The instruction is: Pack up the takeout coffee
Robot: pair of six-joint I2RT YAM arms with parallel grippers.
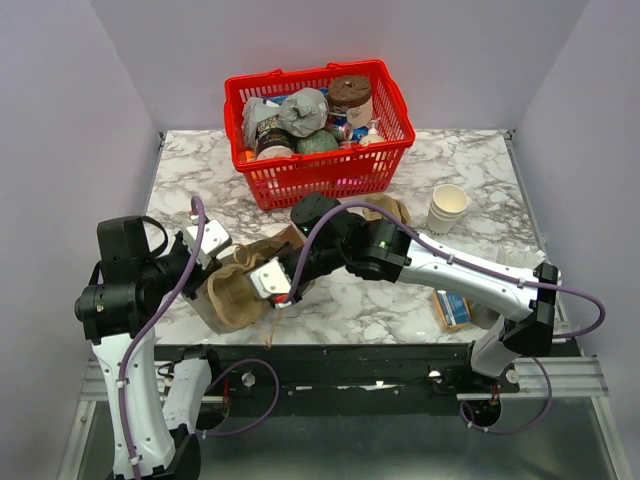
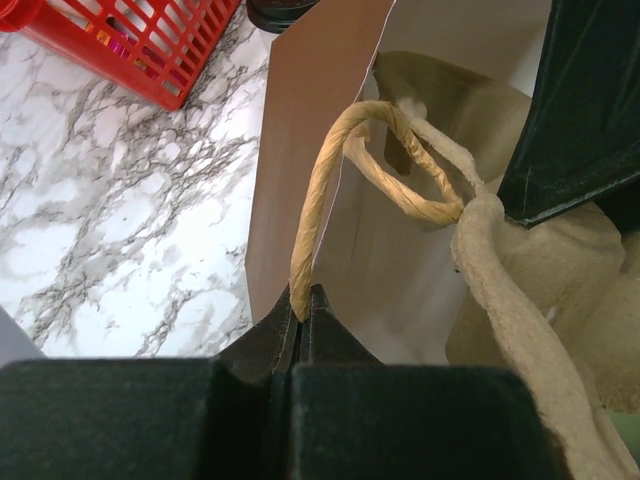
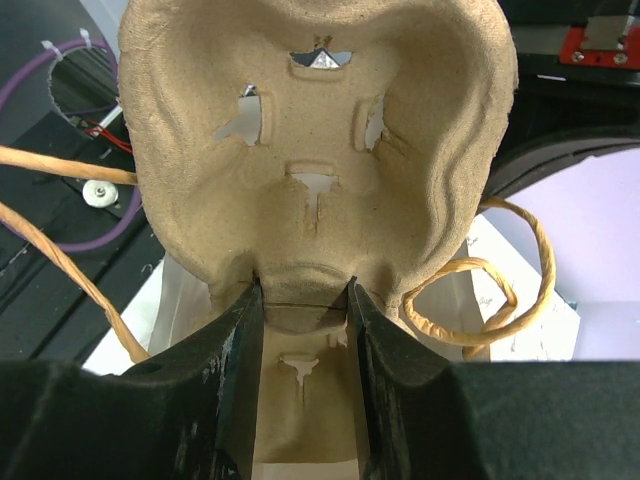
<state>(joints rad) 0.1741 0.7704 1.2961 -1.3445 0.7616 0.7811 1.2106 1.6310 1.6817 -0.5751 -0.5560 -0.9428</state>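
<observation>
On the marble-topped table (image 1: 200, 170), two arms are working at a brown paper bag (image 2: 300, 130) near the front edge, and the step in hand appears to be loading the bag, not yet the drink itself; the red basket (image 1: 320, 178) is sitting at the back, crowded with goods, and the takeout coffee (image 1: 350, 97) is apparently standing upright on the table just in front of it, near the bag, though the cup is showing too small to be sure of its print; the right gripper (image 3: 300, 295) is clamping the narrow middle of a moulded pulp cup carrier (image 3: 320, 120), one finger on either side, and is holding it between the handles at the bag's white-lined mouth; the left gripper (image 2: 303, 300) is pinching the bag's twisted paper handle (image 2: 318, 190) between fingers pressed together, pulling the mouth open; a stack of lidless cups (image 1: 447, 207) is sitting at the right. The next move is likely calling for the carrier to be seated flat on the bag's floor and released, the left gripper letting go of the handle meanwhile, before the right arm is sent for the coffee.
</observation>
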